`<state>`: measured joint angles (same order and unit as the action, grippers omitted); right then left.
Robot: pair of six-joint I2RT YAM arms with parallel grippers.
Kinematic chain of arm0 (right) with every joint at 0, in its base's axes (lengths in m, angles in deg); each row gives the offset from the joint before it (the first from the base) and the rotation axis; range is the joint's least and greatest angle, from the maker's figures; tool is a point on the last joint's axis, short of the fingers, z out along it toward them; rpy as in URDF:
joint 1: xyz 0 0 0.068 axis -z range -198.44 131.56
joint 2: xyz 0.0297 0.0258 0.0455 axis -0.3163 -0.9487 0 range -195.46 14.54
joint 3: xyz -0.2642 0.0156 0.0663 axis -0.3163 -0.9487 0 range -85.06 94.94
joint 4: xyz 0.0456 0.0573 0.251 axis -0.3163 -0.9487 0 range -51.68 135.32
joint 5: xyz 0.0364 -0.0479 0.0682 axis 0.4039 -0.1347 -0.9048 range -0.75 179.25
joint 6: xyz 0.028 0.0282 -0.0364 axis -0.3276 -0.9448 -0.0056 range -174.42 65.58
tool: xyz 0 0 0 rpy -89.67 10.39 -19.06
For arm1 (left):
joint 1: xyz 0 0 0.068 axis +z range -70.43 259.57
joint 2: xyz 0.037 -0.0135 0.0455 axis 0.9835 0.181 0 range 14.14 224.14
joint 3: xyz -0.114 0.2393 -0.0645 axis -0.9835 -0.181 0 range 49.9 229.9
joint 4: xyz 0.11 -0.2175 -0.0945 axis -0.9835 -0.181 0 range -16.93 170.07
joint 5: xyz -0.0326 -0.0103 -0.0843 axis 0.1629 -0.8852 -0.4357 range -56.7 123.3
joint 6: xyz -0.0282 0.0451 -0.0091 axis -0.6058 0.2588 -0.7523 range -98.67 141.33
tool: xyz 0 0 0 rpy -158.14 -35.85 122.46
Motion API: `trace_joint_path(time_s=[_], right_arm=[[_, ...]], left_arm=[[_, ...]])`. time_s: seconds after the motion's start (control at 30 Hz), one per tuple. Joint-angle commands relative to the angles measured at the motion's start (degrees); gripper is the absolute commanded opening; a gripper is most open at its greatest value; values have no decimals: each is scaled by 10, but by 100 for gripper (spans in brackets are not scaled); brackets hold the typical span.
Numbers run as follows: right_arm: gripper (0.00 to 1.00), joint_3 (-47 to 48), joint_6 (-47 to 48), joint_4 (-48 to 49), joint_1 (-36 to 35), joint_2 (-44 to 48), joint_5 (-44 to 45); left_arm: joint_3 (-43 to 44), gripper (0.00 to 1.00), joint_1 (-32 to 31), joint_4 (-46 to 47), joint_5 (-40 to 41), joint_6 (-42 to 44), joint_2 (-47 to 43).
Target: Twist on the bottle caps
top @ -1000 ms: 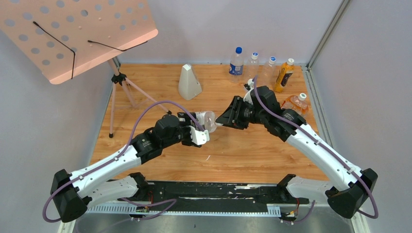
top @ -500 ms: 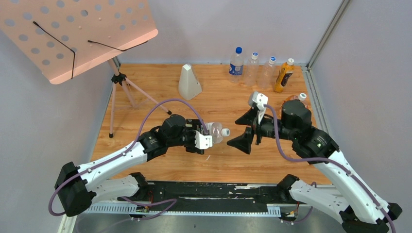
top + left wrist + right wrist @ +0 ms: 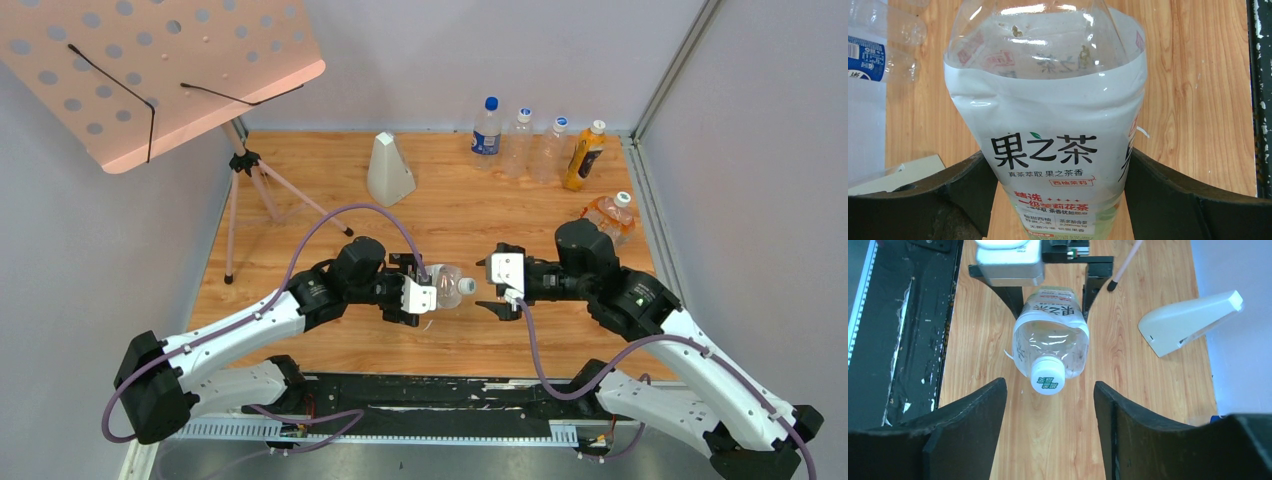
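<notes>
My left gripper point(image 3: 428, 290) is shut on the larger bottle point(image 3: 446, 287) and holds it level above the table, neck pointing right. In the left wrist view the fingers point(image 3: 968, 185) squeeze its white label point(image 3: 1048, 140). A white cap point(image 3: 467, 286) sits on its neck. My right gripper point(image 3: 488, 287) is open and empty, facing that cap from a short gap. In the right wrist view the cap point(image 3: 1047, 376) lies just beyond and between the open fingertips point(image 3: 998, 390). The smaller orange-label bottle point(image 3: 605, 213) lies at the right with a white cap point(image 3: 622, 198) on it.
A blue-labelled bottle point(image 3: 487, 127), two clear bottles point(image 3: 518, 130) and an orange juice bottle point(image 3: 585, 155) stand along the back wall. A white wedge-shaped object point(image 3: 389, 170) stands at the back middle. A pink music stand point(image 3: 150, 70) on a tripod point(image 3: 250, 190) overhangs the left.
The right gripper left the bottle's neck, swung back and turned, then lined up open in front of the cap. The left gripper carried the bottle nearer and a little right.
</notes>
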<state>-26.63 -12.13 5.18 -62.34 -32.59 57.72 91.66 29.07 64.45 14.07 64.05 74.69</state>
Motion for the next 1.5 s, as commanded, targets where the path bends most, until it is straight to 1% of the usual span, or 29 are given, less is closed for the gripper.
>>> trace_joint_path(time_s=[0.0,0.1,0.2,0.27,0.6,0.73,0.9,1.03,1.17,1.23,1.3,1.4,1.47], right_arm=[[63,16,68,-13,-21,-13,12],[59,14,84,-24,-35,-24,32],[51,11,90,-24,-41,-29,35],[49,12,92,-23,-42,-32,36],[50,8,108,-28,-55,-46,49],[48,6,110,-29,-60,-51,53],[38,4,109,-30,-61,-52,51],[34,3,104,-30,-61,-57,44],[27,7,92,-30,-63,-70,40],[23,9,62,-23,-63,-78,40],[19,12,1,-7,-63,-87,43],[13,34,-136,16,-56,-117,57],[1,57,-245,18,-49,-148,80]], left_arm=[[20,0,-1,12,-19,-6,-10],[20,0,-1,13,-28,-8,-8],[20,0,-1,13,-31,-9,-8],[20,0,-1,12,-31,-8,-9],[17,0,-1,14,-38,-7,-14],[18,0,-1,14,-41,-7,-16],[17,0,-1,15,-41,-6,-18],[15,0,-1,18,-41,-5,-20],[12,0,-1,24,-43,-3,-22],[8,0,-1,31,-42,-4,-25],[3,0,-2,44,-31,-4,-32],[-9,0,-3,70,-8,-4,-44],[-19,0,-4,91,12,-2,-52]])
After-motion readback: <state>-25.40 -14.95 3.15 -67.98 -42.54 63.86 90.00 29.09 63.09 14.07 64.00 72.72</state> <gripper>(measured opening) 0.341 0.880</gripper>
